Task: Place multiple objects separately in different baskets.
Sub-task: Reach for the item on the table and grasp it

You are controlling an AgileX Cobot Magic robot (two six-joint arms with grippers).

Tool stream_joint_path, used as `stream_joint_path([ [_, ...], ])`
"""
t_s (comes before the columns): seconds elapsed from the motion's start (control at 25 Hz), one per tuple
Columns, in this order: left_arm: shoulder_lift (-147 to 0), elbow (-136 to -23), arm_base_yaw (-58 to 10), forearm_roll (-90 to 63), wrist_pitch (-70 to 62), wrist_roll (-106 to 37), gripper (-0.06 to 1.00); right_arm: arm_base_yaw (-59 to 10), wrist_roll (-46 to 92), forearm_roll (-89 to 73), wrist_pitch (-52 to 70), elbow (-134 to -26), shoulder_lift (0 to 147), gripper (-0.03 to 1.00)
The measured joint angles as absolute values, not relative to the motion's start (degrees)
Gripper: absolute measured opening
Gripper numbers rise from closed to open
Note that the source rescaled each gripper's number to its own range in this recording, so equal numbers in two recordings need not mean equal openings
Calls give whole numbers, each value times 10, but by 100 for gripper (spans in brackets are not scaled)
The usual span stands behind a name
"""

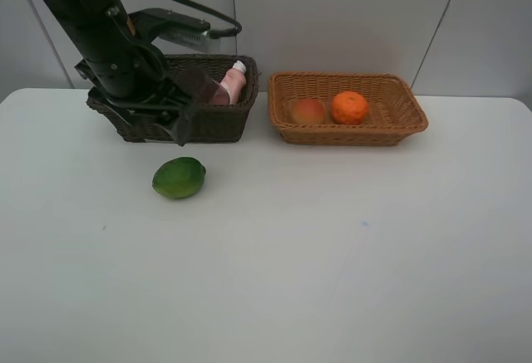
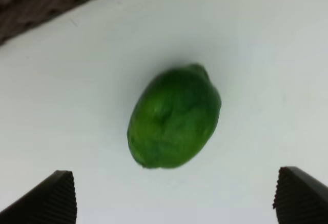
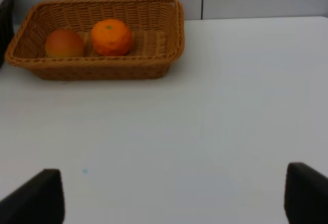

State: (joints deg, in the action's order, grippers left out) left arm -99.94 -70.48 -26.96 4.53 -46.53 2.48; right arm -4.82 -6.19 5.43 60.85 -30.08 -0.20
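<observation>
A green round fruit (image 1: 179, 178) lies on the white table in front of the dark brown basket (image 1: 224, 122). In the left wrist view the fruit (image 2: 174, 116) sits ahead of my open, empty left gripper (image 2: 174, 203). In the exterior high view that gripper (image 1: 183, 124) hovers at the dark basket's front, above and behind the fruit. A pink white-capped bottle (image 1: 233, 82) lies in the dark basket. The orange (image 1: 350, 107) and the peach-like fruit (image 1: 307, 111) lie in the light tan basket (image 1: 349, 137). My right gripper (image 3: 171, 198) is open and empty over bare table. The pump bottle and the purple cup are hidden.
The left arm covers much of the dark basket. The right wrist view shows the tan basket (image 3: 102, 70) with the orange (image 3: 111, 37) and the peach (image 3: 64, 43). A grey wall stands behind both baskets. The right arm is outside the exterior high view.
</observation>
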Motion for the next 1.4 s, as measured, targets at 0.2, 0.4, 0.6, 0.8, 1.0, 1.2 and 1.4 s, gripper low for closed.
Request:
stream_joint_path([
  [0.2, -999, -665, -270, 46, -435, -9, 100, -48, -62, 54, 609, -301, -2, 79],
  [0.4, -1010, -656, -270, 51, -387, -77, 100, -48, -62, 54, 609, -301, -2, 79],
  [0.6, -1054, -654, -270, 52, -377, -139, 100, -48, -62, 54, 609, -301, -2, 79],
  [0.8, -1086, -654, -270, 54, -351, -166, 100, -48, -62, 54, 609, -301, -2, 79],
  [1.0, -1101, -654, -270, 65, -326, -170, 100, -48, -62, 54, 609, -301, -2, 79],
  [1.2, -1114, -654, -274, 70, -304, -171, 100, -48, -62, 54, 609, -301, -2, 79],
  [1.4, -1141, -654, -282, 70, -300, -171, 100, -48, -62, 54, 609, -301, -2, 79],
])
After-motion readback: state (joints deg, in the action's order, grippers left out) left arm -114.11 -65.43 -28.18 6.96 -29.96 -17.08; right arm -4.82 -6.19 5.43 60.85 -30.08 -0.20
